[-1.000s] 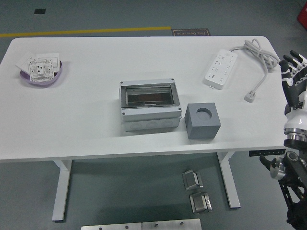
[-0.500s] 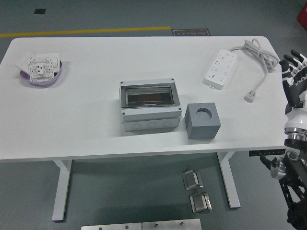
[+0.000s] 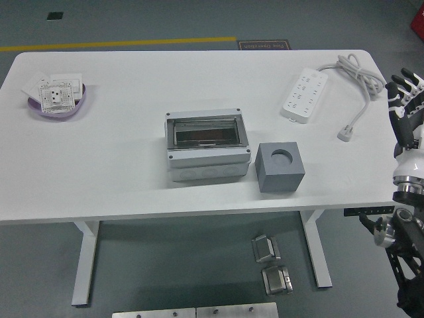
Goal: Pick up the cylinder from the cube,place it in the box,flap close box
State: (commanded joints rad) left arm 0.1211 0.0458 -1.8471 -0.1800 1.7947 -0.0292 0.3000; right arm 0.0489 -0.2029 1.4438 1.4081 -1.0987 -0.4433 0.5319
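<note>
We see a white table [image 3: 132, 165] from above, with the gray junction box [image 3: 207, 144] near its middle. The box has a clear window in its top face, framed by a pale gray rim with a screw at each corner, and that face lies flat. Just to the right of the box, close but not touching it, stands the dark gray cube [image 3: 279, 167]. The cube has a round hole in its top face. We cannot tell whether the cylinder sits down inside that hole; nothing sticks up out of it, and we find no cylinder elsewhere on the table.

Our right hand [image 3: 405, 99] is at the right edge of the view, just beyond the table's right side and well apart from the cube and the box. Its black fingers [image 3: 399, 84] with white joints are spread and point up and to the left, and they hold nothing. The arm below it runs down past the table's corner toward the lower right.

Near the far right of the table lies a white power strip [image 3: 304, 94], its looped white cable [image 3: 354, 71] ending in a plug [image 3: 346, 134] that rests on the table. At the far left sits a shallow purple dish [image 3: 56, 105] with white wall sockets [image 3: 56, 93] piled in it.
</note>
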